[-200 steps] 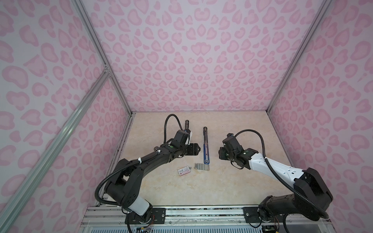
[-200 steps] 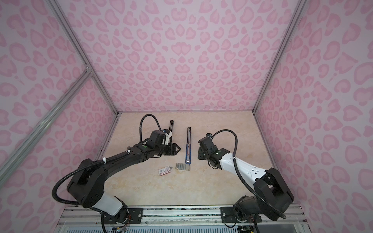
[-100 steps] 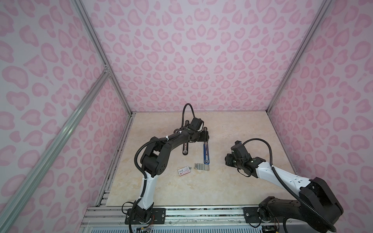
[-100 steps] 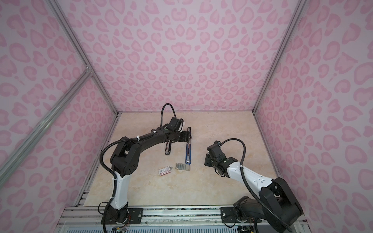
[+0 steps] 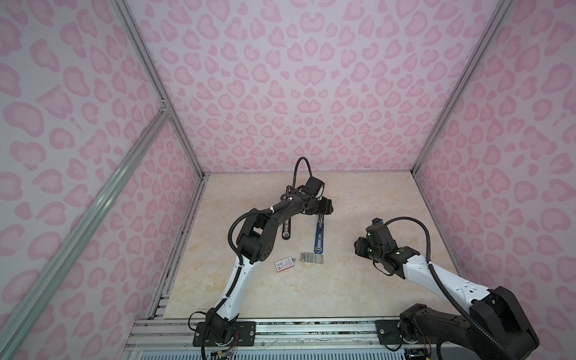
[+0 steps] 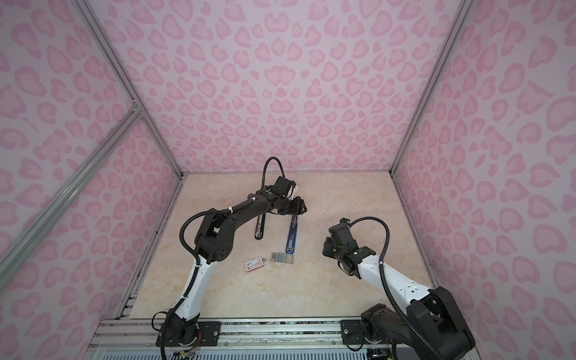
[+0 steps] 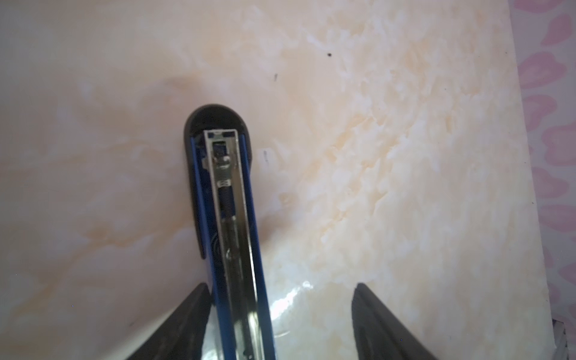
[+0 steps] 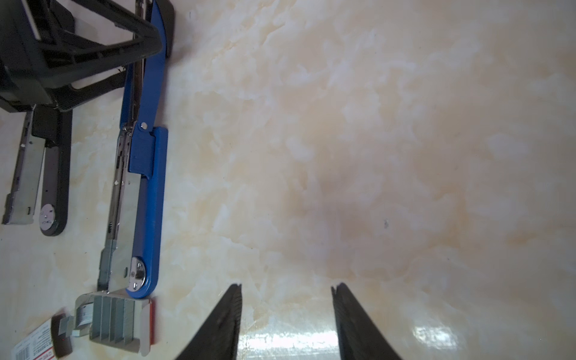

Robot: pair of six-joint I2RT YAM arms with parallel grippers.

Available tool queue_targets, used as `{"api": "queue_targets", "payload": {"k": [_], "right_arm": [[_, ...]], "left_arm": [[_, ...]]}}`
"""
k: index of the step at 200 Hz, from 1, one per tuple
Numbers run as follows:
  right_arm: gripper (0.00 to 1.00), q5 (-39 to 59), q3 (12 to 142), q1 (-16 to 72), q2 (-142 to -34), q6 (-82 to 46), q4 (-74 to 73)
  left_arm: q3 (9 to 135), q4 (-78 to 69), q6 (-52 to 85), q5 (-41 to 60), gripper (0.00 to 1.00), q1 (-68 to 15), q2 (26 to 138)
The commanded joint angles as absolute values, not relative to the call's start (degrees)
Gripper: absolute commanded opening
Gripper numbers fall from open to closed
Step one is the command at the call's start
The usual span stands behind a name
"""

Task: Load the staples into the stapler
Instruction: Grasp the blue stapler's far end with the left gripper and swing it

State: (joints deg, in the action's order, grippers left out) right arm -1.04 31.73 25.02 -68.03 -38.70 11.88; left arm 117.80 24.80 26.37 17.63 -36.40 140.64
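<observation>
The blue stapler (image 5: 319, 233) (image 6: 291, 232) lies folded open along the table, its metal channel facing up (image 7: 230, 193) (image 8: 146, 187). My left gripper (image 5: 325, 208) (image 6: 298, 207) (image 7: 280, 285) is open and straddles the stapler's far half, which runs close against one finger (image 7: 193, 311). The staples (image 5: 312, 258) (image 6: 282, 258) (image 8: 113, 318) are a grey block in a small open white tray at the stapler's near end. My right gripper (image 5: 358, 247) (image 6: 327, 249) (image 8: 286, 286) is open over bare table to the right of the stapler, with nothing between its fingers.
A black stapler (image 5: 286, 230) (image 6: 258, 230) (image 8: 56, 174), also folded open, lies parallel to the left of the blue one. A white box sleeve with a red label (image 5: 284, 265) (image 6: 255, 265) sits left of the staples. Pink walls close in three sides of the table (image 5: 374, 202).
My left arm swung right and farther back, from beside the black stapler to over the blue stapler's far half. My right gripper drew back a little to the right and nearer.
</observation>
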Motion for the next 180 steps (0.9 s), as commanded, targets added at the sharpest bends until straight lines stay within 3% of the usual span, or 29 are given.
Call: {"api": "queue_targets", "payload": {"k": [1, 94, 146, 180], "right_arm": [[0.5, -0.88, 31.12, 24.74, -68.28, -39.42, 11.86], [0.5, -3.57, 25.74, 20.06, -60.79, -42.7, 10.99], [0.56, -1.24, 23.84, 15.64, -57.84, -42.72, 8.96], [0.56, 3.15, 24.25, 10.02, -58.35, -42.37, 5.69]], "left_arm": [[121.67, 26.36, 25.36, 21.71, 0.74, -37.72, 142.71], [125.24, 31.68, 20.42, 31.64, 0.73, -44.65, 145.56], [115.4, 31.53, 13.25, 23.54, 0.73, -45.67, 136.26], [115.64, 30.3, 10.74, 19.77, 0.73, -46.22, 135.57]]}}
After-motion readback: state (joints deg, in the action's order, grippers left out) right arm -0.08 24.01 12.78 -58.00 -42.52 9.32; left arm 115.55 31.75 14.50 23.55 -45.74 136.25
